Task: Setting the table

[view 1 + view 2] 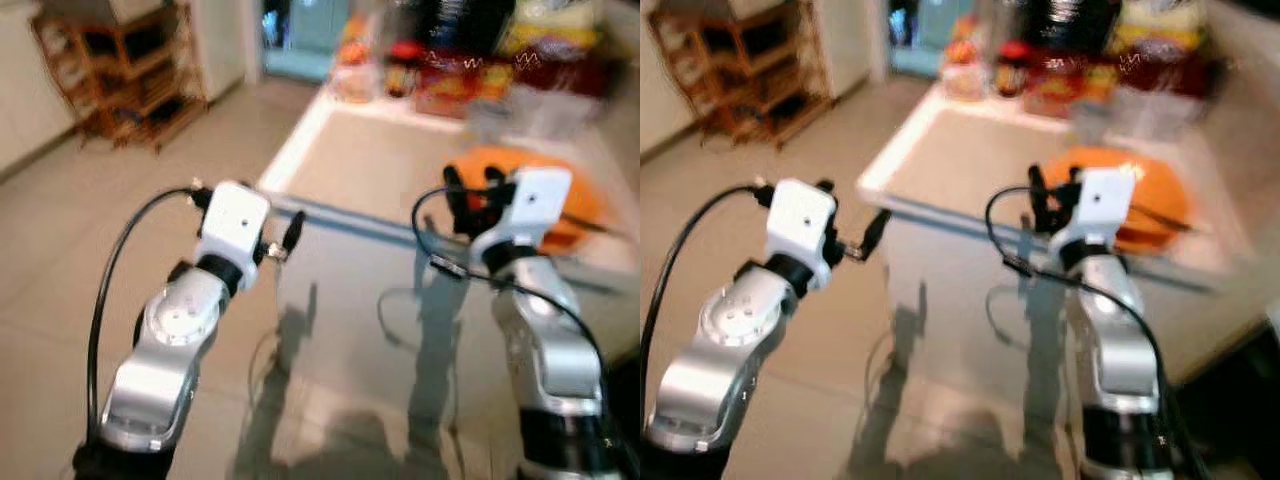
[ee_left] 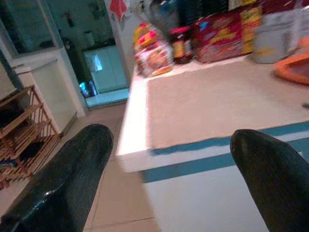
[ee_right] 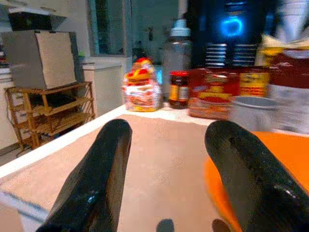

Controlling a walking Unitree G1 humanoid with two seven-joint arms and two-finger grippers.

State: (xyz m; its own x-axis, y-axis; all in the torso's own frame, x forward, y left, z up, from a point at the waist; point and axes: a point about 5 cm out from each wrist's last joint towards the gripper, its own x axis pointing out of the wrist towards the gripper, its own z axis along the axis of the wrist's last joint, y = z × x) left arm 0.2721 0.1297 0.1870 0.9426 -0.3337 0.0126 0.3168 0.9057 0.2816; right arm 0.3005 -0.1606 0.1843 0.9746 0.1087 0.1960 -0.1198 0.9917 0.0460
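Observation:
A white table (image 1: 300, 150) with a blue stripe along its near side stands ahead. On it lie a beige placemat (image 1: 390, 165) and, to the right, an orange plate (image 1: 575, 195). A grey cup (image 3: 253, 113) stands behind the plate. My right gripper (image 1: 474, 185) hovers open over the table's near edge, at the plate's left rim, with nothing between its fingers (image 3: 104, 164). My left gripper (image 2: 171, 142) is open and empty, held in front of the table's near left corner, over the floor.
Along the table's far side stand a bagged snack (image 3: 141, 89), a dark jar (image 3: 178, 87), a bottle (image 3: 179, 48) and red packets (image 3: 217, 92). A wooden rack (image 1: 120, 70) stands at the far left on the tiled floor (image 1: 60, 250). The eye views are blurred.

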